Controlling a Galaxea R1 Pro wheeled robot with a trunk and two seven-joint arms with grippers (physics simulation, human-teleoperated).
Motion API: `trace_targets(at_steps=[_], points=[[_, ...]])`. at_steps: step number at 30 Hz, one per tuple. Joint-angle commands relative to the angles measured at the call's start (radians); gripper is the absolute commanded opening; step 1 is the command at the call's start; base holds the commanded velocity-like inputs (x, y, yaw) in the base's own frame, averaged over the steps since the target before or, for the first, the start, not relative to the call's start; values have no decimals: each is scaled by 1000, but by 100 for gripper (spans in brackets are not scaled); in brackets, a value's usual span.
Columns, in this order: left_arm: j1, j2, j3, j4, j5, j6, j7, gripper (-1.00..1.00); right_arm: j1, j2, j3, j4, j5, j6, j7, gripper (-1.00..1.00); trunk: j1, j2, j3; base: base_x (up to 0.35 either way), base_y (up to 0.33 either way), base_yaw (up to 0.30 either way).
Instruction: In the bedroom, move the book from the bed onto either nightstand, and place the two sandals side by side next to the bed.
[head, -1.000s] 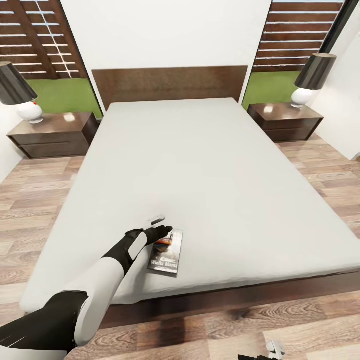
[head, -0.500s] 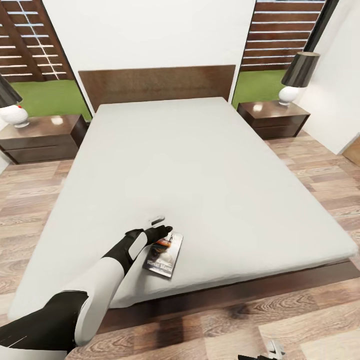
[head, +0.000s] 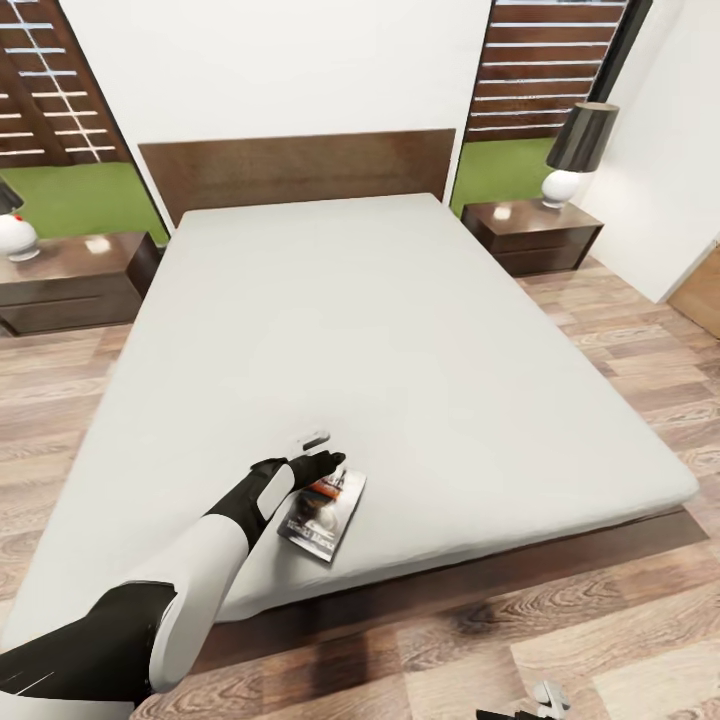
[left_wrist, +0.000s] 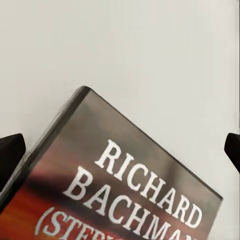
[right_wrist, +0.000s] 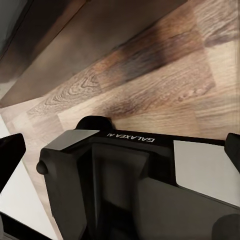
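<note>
- The book (head: 322, 513) lies flat near the foot edge of the bed (head: 400, 330), under my left end effector (head: 318, 452), whose fingers are spread wide above it.
- My right end effector (head: 545, 697) hangs low over the floor (head: 600, 620); I cannot tell its opening.
- A nightstand (head: 532, 233) flanks the headboard (head: 300, 165).

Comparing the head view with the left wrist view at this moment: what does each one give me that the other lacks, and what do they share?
Head view alone: the whole bed with its headboard, a nightstand on each side, each bearing a lamp, the plank floor, and the left arm reaching to the book.

Left wrist view alone: the cover lettering RICHARD BACHMAN, readable up close, and the dark fingertips at the frame's two edges, set wide apart.

Shared: the book lying flat on the pale mattress, with the left hand at its end.
</note>
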Motion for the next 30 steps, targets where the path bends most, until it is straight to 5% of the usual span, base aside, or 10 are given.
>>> trace_targets(at_steps=[1, 30], points=[[0, 0, 2, -1, 4, 6, -1, 100, -2, 0, 7, 3, -11, 5, 5, 100, 0, 0, -1, 0, 0, -139], [1, 0, 3, -1, 4, 6, -1, 100, -2, 0, 7, 3, -11, 5, 5, 100, 0, 0, -1, -51, 0, -11]])
